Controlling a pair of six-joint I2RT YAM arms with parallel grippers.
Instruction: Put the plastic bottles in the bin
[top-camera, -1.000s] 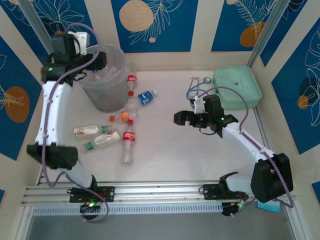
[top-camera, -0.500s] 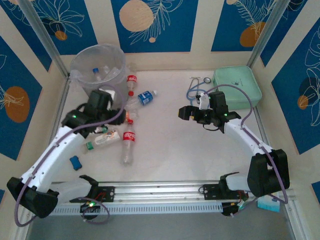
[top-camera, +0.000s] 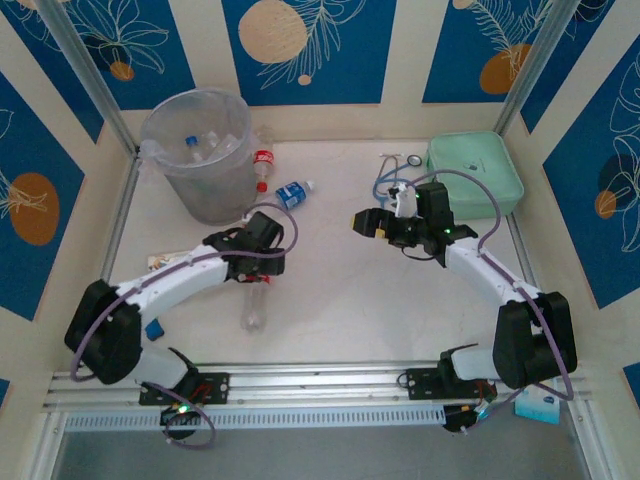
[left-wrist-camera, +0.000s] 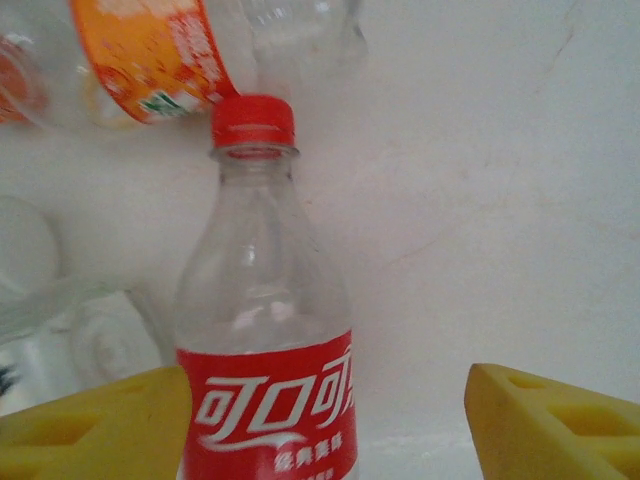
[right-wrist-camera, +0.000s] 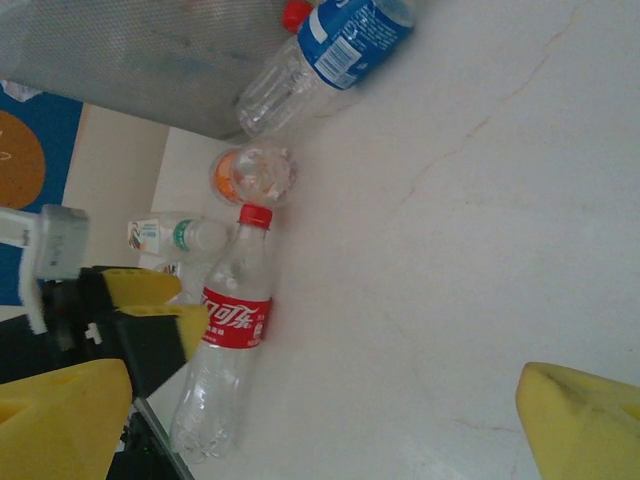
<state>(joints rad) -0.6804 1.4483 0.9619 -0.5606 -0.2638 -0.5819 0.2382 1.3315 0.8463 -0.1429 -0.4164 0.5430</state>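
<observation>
Top view, left gripper (top-camera: 258, 272): points down over a clear plastic red-label bottle (top-camera: 254, 312) lying on the white table (top-camera: 340, 300); its opening cannot be judged from here.
Top view, large round translucent grey bin (top-camera: 200, 195): upright, well beyond the left gripper, with clear bottles inside.
Top view, right gripper (top-camera: 362, 222): above bare table, with a clear blue-label bottle (top-camera: 292, 193) ahead of it near the bin's foot.
Left wrist view, left gripper (left-wrist-camera: 328, 425): yellow fingers (left-wrist-camera: 90, 430) spread wide, gripping nothing.
Left wrist view, red-label bottle (left-wrist-camera: 265, 400): lies between the fingers, close to one and far from the other, red cap pointing away.
Left wrist view, clear orange-label bottle (left-wrist-camera: 150, 50): just past that cap.
Right wrist view, right gripper (right-wrist-camera: 320, 420): yellow fingers wide apart and empty.
Right wrist view, bottles: red-label bottle (right-wrist-camera: 232, 320) ahead; blue-label bottle (right-wrist-camera: 340, 50) nearer, against the bin (right-wrist-camera: 130, 60).
</observation>
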